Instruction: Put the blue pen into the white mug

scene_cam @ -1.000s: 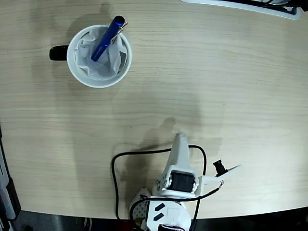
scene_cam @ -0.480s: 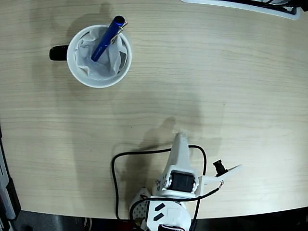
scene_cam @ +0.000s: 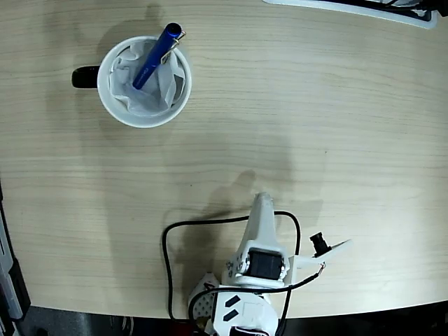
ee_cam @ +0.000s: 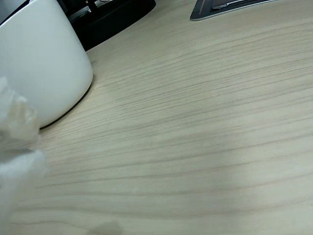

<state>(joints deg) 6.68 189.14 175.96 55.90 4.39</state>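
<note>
Fixed view: pen (scene_cam: 155, 56) is sitting in the mug (scene_cam: 112, 101) at upper left of the frame, leaning tilted, lower end down in the crumpled tissue (scene_cam: 136, 87), clip end sticking out over the rim at upper right. Mug's black handle (scene_cam: 85, 77) is pointing to frame left. Arm (scene_cam: 259, 255) is sitting at bottom centre, well apart from the mug, folded low over the wood surface (scene_cam: 315, 133), black cable (scene_cam: 168, 259) looping around its base. Fingers (scene_cam: 262, 204) are pointing up-frame, holding nothing; can't tell from this angle whether they're open or closed. Wrist view: camera is looking low across the surface, mug wall (ee_cam: 41, 58) showing at upper left, blurred white part at the left edge, probably a finger but too out of focus to say. Dark flat object (ee_cam: 230, 7) is lying at the top edge, same as the white-edged one at top right of the fixed view.
</note>
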